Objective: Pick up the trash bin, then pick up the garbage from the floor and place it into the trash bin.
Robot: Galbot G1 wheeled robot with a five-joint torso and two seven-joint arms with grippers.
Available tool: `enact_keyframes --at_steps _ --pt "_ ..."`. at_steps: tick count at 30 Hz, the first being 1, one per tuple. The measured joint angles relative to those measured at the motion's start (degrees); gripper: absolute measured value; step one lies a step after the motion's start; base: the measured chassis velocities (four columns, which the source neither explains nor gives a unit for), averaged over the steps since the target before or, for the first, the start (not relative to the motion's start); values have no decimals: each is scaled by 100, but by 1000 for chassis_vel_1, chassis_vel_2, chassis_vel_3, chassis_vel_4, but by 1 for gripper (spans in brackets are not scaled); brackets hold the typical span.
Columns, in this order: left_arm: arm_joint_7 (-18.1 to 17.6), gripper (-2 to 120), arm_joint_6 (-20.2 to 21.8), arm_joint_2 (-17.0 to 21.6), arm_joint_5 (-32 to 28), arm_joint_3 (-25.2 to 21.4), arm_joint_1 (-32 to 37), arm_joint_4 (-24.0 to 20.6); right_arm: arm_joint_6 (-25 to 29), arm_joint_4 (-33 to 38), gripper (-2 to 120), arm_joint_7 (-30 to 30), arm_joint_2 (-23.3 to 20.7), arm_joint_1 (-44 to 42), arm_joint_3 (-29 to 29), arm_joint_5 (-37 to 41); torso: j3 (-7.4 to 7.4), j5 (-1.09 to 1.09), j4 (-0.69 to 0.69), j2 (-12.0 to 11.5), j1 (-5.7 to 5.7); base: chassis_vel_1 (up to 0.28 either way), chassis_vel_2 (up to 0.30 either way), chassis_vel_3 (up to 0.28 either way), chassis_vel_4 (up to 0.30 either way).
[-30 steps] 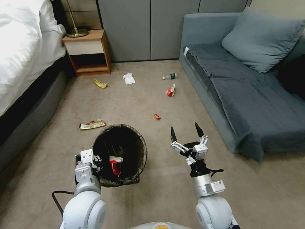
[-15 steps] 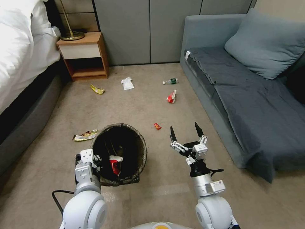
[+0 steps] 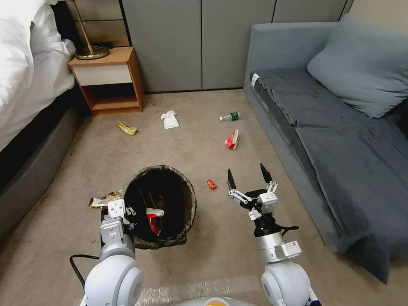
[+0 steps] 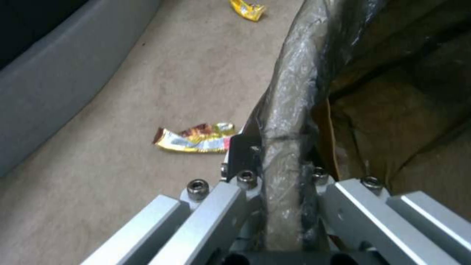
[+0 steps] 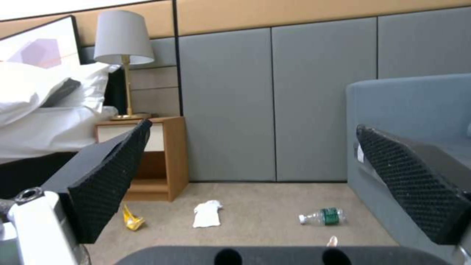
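- Fingers of my left gripper (image 4: 282, 176) stay clamped on the trash bin (image 3: 187, 199) rim; right gripper (image 3: 248, 178) fingers spread, empty.
- I've driven forward: small red wrapper (image 3: 211, 184) now just beside the right gripper, nearly reachable.

floor: beige carpet (image 3: 187, 140) | on it: tissue (image 3: 170, 120); bottle (image 3: 230, 116); wrappers (image 3: 231, 140); nightstand (image 3: 107, 80); sofa (image 3: 323, 140)
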Motion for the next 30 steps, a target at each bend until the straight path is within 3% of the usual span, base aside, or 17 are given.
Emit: enact_keyframes --at_steps 17,30 --pt "6 0 -8 -6 10 3 -6 -7 62 0 100 -5 4 28 -42 -24 0 0 -2 0 1 -142 151 137 -143" --pt "6 0 -8 1 6 -24 -4 -32 156 -26 100 28 -74 150 -104 -67 0 0 -1 0 0 -21 13 18 -16"
